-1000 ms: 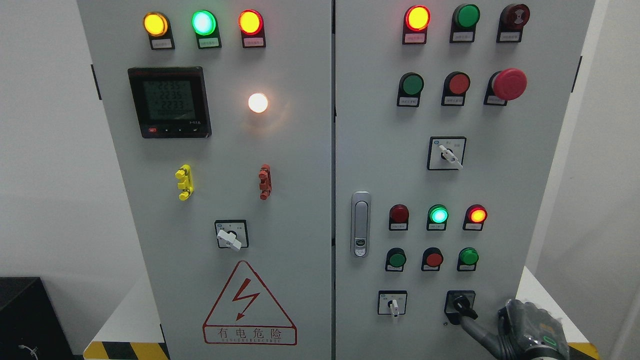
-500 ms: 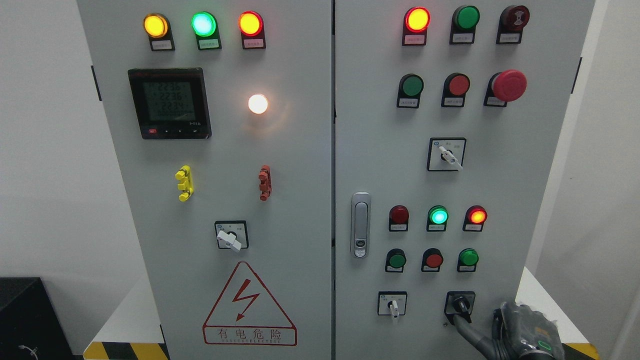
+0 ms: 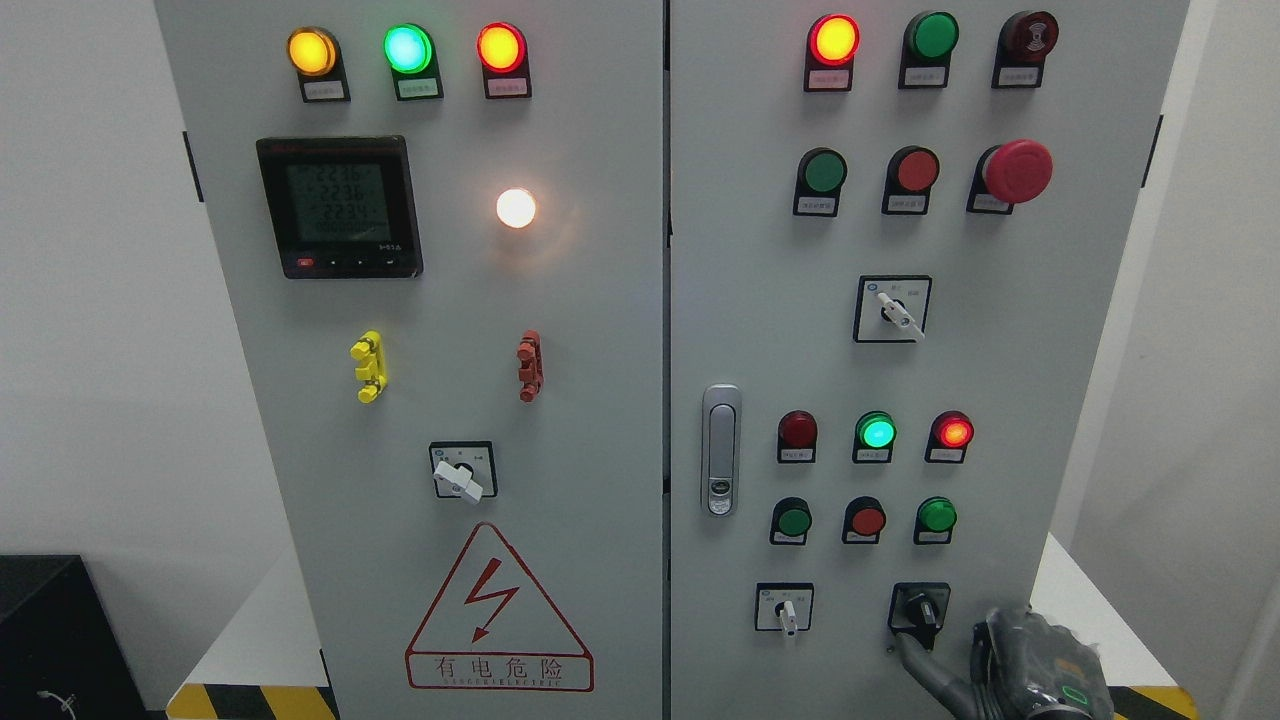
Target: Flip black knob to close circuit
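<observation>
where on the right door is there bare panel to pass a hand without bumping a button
Bare panel lies between the door latch and the white-handled switch, and down the right edge beside the red mushroom button. It is crowded at the bottom right, where the right hand reaches the black knob under two rows of lamps and buttons.

Matt grey painted metal cabinet (image 3: 600,420); glossy black plastic knob (image 3: 921,606) just left of the hand (image 3: 1030,660); shiny metal latch (image 3: 721,449) farther left.
</observation>
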